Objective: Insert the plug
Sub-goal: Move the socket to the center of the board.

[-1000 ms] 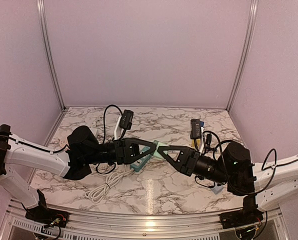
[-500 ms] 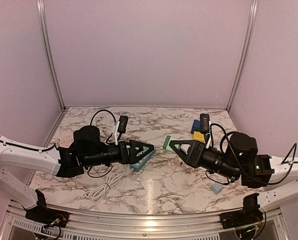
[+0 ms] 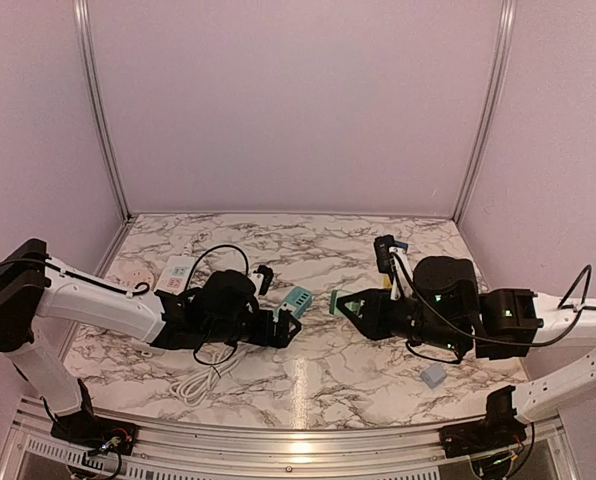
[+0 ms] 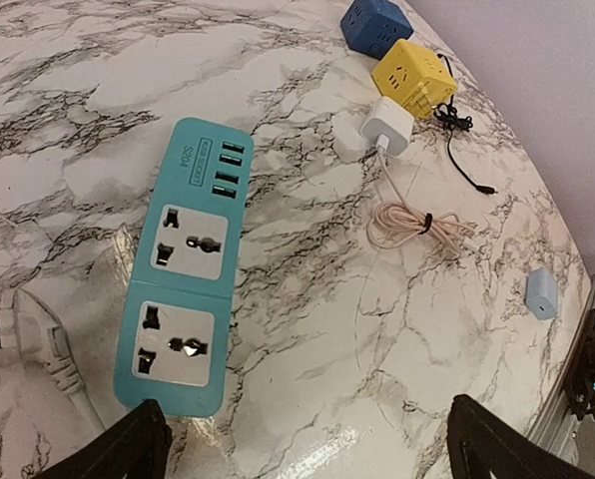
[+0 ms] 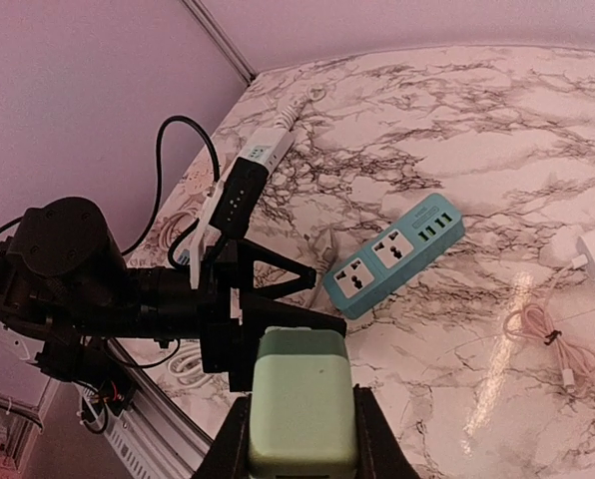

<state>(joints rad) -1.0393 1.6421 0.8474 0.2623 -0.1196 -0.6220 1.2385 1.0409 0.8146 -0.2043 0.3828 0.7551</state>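
My right gripper [image 3: 341,304] is shut on the plug [image 5: 299,404], a pale green block sticking out from between its fingers above the marble table. The teal power strip [image 4: 188,269] lies flat with two sockets and a row of USB ports facing up. It shows in the right wrist view [image 5: 392,254] ahead of the plug and to its right. My left gripper [image 4: 307,454] hangs open and empty just above the strip's near end. In the top view the left gripper [image 3: 283,320] partly covers the power strip [image 3: 299,298], with the plug [image 3: 336,301] a short gap to its right.
A blue cube [image 4: 374,22], a yellow cube [image 4: 412,78], a white charger [image 4: 387,125] with a coiled cable [image 4: 417,225] and a small grey adapter [image 4: 541,292] lie to the right. A white cord [image 3: 203,380] and its plug end [image 4: 38,329] lie at the left.
The two grippers, which met at the centre on the plug, have drawn apart. The left one has opened wide, let go and dropped over the strip. The right keeps the plug.
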